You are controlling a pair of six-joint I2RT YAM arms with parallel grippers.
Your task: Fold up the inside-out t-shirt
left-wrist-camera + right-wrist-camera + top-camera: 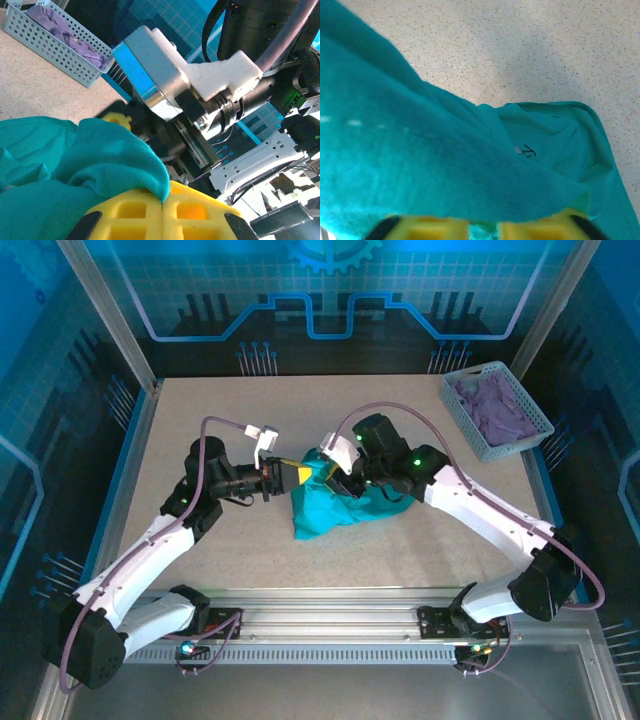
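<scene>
Item 1, t-shirt [335, 510]: teal, bunched in a heap mid-table [200, 400], between my two arms, its top edge lifted toward both grippers.

Item 2, left gripper [300, 473]: I see the yellow fingers [130, 212] pressed together, clenched on a fold of the t-shirt at its upper left edge.

Item 3, right gripper [335, 475]: just beside the left one, at the same raised edge. Its fingers [535, 229] stand close together with cloth draped over them and in the narrow gap. I cannot tell whether it is gripping.

Item 4, basket [480, 445]: far right corner, well apart, holding a purple cloth [500, 405].
</scene>
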